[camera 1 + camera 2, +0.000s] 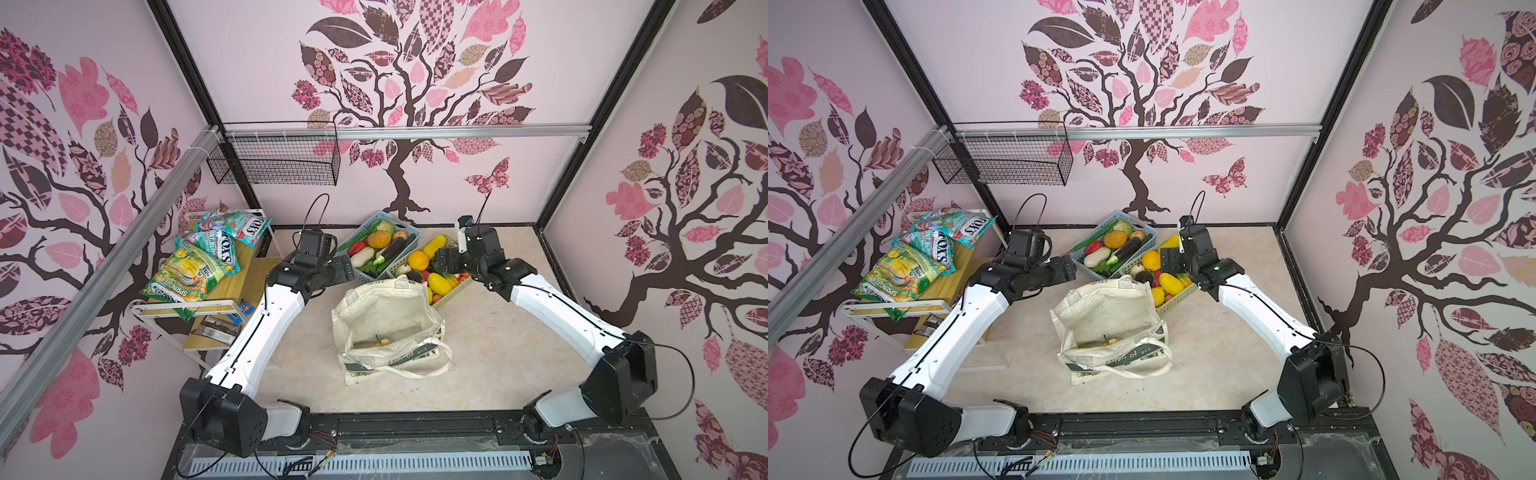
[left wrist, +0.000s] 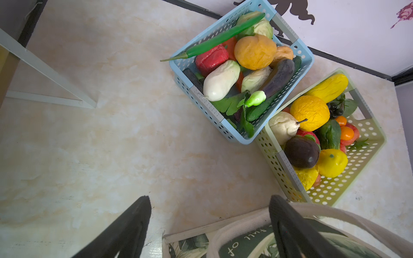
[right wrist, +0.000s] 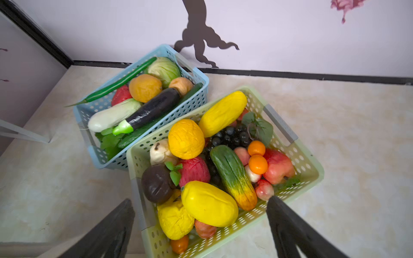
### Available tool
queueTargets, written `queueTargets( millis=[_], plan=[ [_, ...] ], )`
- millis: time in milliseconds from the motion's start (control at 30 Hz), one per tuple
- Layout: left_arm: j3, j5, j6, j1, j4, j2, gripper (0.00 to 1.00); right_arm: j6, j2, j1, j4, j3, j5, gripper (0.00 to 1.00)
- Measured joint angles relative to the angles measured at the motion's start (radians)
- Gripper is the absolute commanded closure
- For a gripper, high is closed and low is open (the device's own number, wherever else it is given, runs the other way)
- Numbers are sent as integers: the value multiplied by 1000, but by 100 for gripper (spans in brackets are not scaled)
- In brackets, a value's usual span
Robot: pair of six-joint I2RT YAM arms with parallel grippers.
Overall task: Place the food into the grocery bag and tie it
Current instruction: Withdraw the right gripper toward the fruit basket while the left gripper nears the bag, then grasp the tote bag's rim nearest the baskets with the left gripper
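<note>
L gripper [image 2: 209, 198] is seen w/ jaws spread wide & nothing held, above bare table [image 2: 89, 145] beside the blue basket [image 2: 183, 87]. R gripper [image 3: 201, 200] is also spread wide & empty, held over the pale green basket [image 3: 310, 165]. Both baskets are rigid perforated plastic, rectangular, set touching at 1 corner. The food [image 3: 186, 138] is piled in them: glossy, some skins wrinkled, round & elongated shapes, e.g. a smooth purple eggplant [image 3: 154, 109] & a long thin green pepper [image 3: 120, 82]. The grocery bag [image 1: 386, 316], limp cream canvas w/ a dark green band, is slumped open in front of the baskets, its far rim against the green basket; small items are glimpsed inside. Crinkly foil snack packets [image 1: 195, 266] are stacked on a wooden rack [image 1: 232, 291] at left, partly blocked by the L arm [image 1: 266, 332].
</note>
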State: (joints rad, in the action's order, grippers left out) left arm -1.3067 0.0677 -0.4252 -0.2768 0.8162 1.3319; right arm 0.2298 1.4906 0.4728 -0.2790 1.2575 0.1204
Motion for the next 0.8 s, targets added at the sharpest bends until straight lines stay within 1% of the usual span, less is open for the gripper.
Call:
queueTargets(
  millis=[133, 333, 467, 567, 633, 700, 800],
  plan=[
    [0, -31, 60, -11, 21, -8, 20, 31, 45, -20, 24, -39, -14, 6],
    [0, -151, 152, -27, 19, -55, 25, 55, 81, -23, 48, -65, -35, 6],
    [-11, -210, 226, -89, 11, -68, 25, 63, 90, -23, 58, -85, -47, 7],
    [-12, -230, 274, -150, 5, -67, 23, 63, 91, -23, 60, -92, -50, 7],
    [-14, -219, 302, -191, 6, -63, 20, 64, 91, -23, 60, -92, -53, 7],
    [-19, -181, 330, -237, 7, -48, 17, 63, 91, -23, 60, -92, -55, 7],
    [-24, -131, 362, -283, 1, -11, 17, 63, 91, -23, 60, -92, -58, 7]
  ],
)
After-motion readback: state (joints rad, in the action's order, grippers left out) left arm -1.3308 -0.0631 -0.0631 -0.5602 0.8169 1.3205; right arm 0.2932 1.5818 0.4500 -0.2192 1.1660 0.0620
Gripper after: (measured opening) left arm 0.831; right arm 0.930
